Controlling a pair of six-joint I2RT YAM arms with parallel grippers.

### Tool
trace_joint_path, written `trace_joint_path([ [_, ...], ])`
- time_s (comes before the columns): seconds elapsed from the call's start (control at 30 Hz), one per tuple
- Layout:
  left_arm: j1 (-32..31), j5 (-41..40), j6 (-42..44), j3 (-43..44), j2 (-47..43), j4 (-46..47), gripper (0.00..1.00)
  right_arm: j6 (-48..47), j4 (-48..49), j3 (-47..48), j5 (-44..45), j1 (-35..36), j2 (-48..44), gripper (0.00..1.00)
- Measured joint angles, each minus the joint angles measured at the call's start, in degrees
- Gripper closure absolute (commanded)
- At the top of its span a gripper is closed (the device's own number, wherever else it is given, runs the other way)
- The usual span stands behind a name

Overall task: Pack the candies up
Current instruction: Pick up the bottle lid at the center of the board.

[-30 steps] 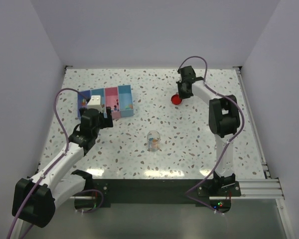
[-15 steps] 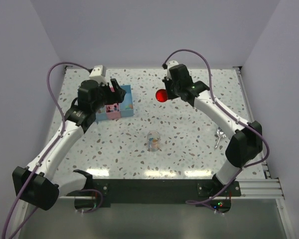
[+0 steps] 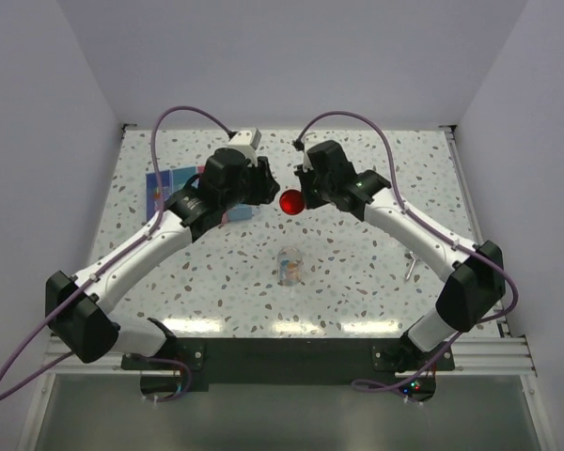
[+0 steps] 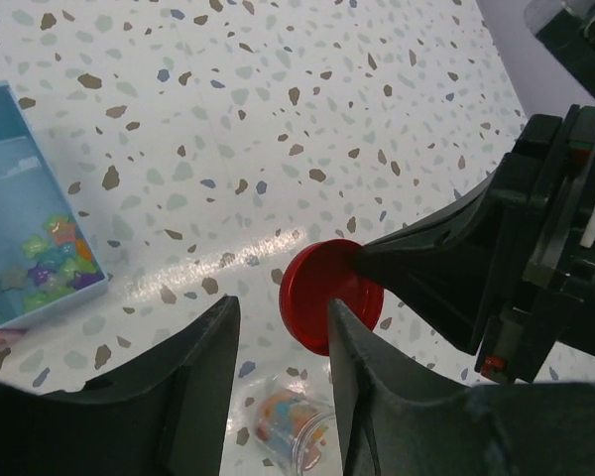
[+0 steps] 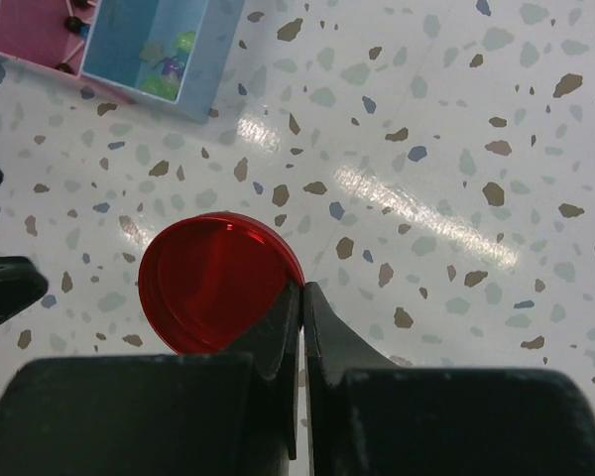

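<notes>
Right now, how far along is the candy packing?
Some candies already lie in the tray. The right gripper pinches the red lid by its rim, the left gripper open beside it. Left to do: the clear jar holds more candies.

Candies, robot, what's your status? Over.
Right pincer shut on round red plastic lid. Left pincer open beside it. Tiny coloured candies in clear cup and blue-pink tray. Nothing blocking.

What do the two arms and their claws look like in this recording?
The left arm and right arm are both built of white tube-like links with bulky black joints. Each carries a looping purple line: the left cable and the right cable. The left claw and right claw have matte black, tapered fingers. No markings are readable.
</notes>
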Motion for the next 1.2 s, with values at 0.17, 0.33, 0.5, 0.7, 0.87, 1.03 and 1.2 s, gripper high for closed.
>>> trace_joint_path([
  [0.17, -3.5, -4.9, 0.9, 2.3, 3.3, -2.4, 0.57, 0.7, 0.1, -0.7, -0.1, 0.2, -1.2, 1.0],
  [0.33, -6.3, -8.5, 2.2, 4.0, 6.1, -4.0, 0.67, 0.8, 0.2, -0.9, -0.1, 0.5, -1.6, 1.0],
  [0.5, -8.0, -11.5, 3.5, 5.8, 8.8, -5.0, 0.74, 0.9, 0.1, -1.7, -0.1, 0.5, -1.9, 1.0],
  [0.7, -10.1, -15.7, 5.0, 8.0, 11.0, -7.2, 0.74, 0.9, 0.1, -2.4, 0.0, 0.5, -2.2, 1.0],
  [0.87, -11.1, -17.7, 5.4, 8.1, 11.8, -8.1, 0.74, 0.9, 0.0, -2.6, 0.1, 0.5, -2.3, 1.0],
  [1.03, -11.4, -19.0, 5.6, 8.1, 12.2, -8.8, 0.82, 1.1, 0.0, -3.2, 0.1, 0.5, -2.3, 1.0],
  [1.2, -11.5, -19.6, 5.9, 8.1, 12.2, -9.1, 0.83, 1.3, 0.1, -3.4, 0.1, 0.5, -2.3, 1.0],
])
